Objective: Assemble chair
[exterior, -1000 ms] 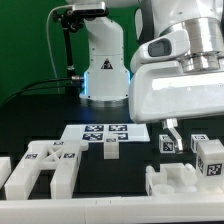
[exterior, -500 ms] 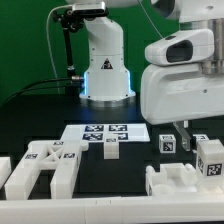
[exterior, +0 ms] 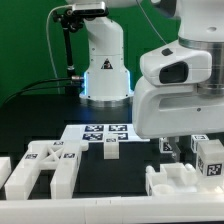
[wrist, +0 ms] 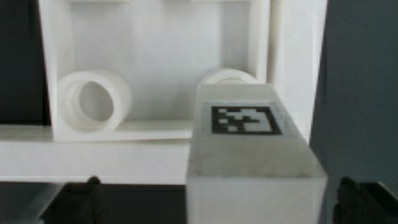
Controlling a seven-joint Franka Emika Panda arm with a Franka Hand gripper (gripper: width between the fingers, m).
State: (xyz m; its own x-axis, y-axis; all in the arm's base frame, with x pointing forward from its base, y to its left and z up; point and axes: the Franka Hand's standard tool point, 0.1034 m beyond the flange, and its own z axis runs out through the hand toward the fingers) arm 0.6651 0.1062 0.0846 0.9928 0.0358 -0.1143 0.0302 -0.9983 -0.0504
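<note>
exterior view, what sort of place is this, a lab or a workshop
Most likely a robotics lab bench: a white robot arm stands on a black table before a green backdrop, with a marker board and white tagged chair parts laid out in front.

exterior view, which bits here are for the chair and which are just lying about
For the chair:
- H-shaped frame
- small block
- tagged cube
- notched part

Not chair parts:
- marker board, fixed on the table
- black table
- arm's base
</note>
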